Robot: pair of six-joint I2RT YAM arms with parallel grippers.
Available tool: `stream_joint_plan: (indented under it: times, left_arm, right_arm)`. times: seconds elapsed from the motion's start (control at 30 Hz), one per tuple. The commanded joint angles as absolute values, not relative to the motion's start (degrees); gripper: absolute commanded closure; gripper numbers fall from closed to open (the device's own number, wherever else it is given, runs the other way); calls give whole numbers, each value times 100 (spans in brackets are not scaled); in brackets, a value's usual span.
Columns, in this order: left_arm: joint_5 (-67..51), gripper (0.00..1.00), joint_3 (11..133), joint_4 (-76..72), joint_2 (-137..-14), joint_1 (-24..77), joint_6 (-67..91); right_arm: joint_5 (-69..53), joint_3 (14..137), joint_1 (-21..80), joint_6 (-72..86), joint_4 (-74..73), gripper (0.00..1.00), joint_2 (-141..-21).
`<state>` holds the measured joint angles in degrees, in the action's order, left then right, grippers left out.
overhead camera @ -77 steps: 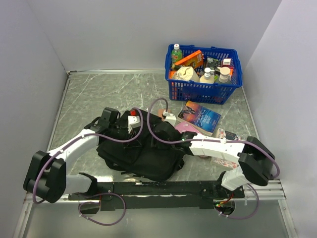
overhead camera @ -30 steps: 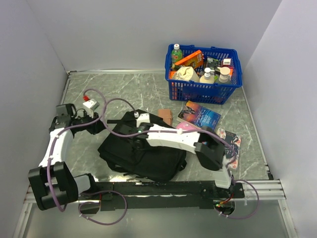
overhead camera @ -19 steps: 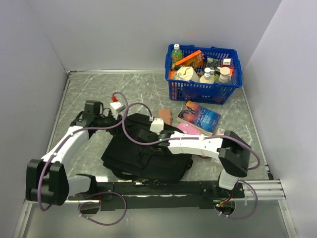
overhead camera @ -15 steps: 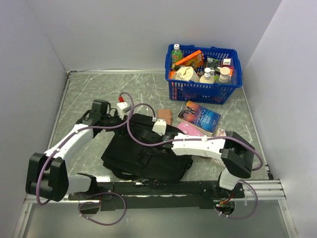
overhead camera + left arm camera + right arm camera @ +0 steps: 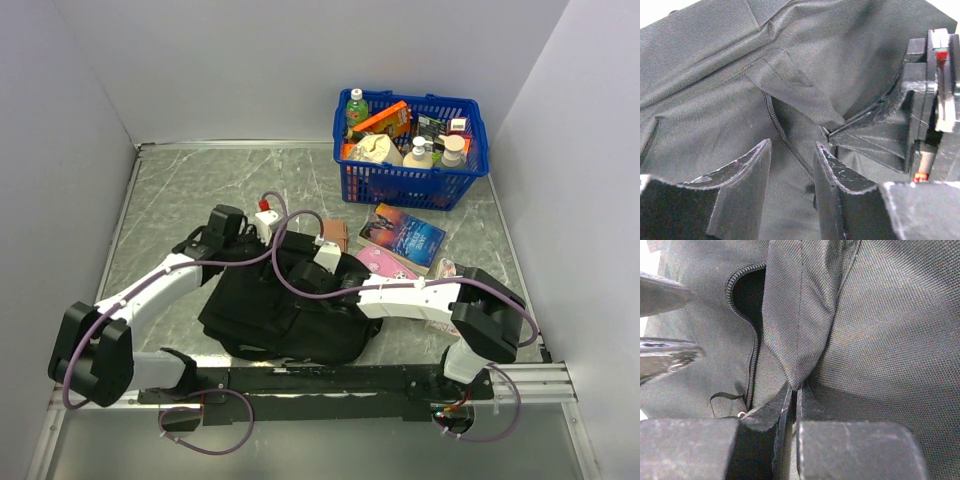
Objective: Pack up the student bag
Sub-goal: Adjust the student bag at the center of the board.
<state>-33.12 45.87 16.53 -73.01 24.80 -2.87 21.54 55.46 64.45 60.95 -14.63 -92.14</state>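
Observation:
The student bag point(image 5: 300, 325), a black fabric backpack, lies flat near the table's front edge. My right gripper point(image 5: 796, 386) is shut on a raised fold of its fabric, just right of a partly open zipper point(image 5: 754, 340). In the top view the right gripper point(image 5: 300, 272) reaches in from the right onto the bag's upper part. My left gripper point(image 5: 792, 145) hovers open over the bag's cloth point(image 5: 715, 75), a zipper line point(image 5: 785, 137) running between its fingers. From above, the left gripper point(image 5: 268, 243) sits at the bag's far edge, close to the right one.
A blue basket point(image 5: 470, 175) full of groceries stands at the back right. A colourful book point(image 5: 403, 235), a pink item point(image 5: 378, 262), a brown wallet point(image 5: 335, 235) and a printed packet point(image 5: 450, 272) lie right of the bag. Walls close in on three sides.
The left arm swung in from the far left to the bag's far edge and its jaws widened. The right gripper closed on a fold of the bag, which shifted slightly.

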Motion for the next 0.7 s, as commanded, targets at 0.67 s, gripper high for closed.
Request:
stream_joint_plan:
  times: [0.67]
  left_arm:
    - [-18, 53, 4756, 1187, -7400, 3884, -923]
  right_arm:
    - [1556, 5353, 6293, 5915, -976, 100, -9589]
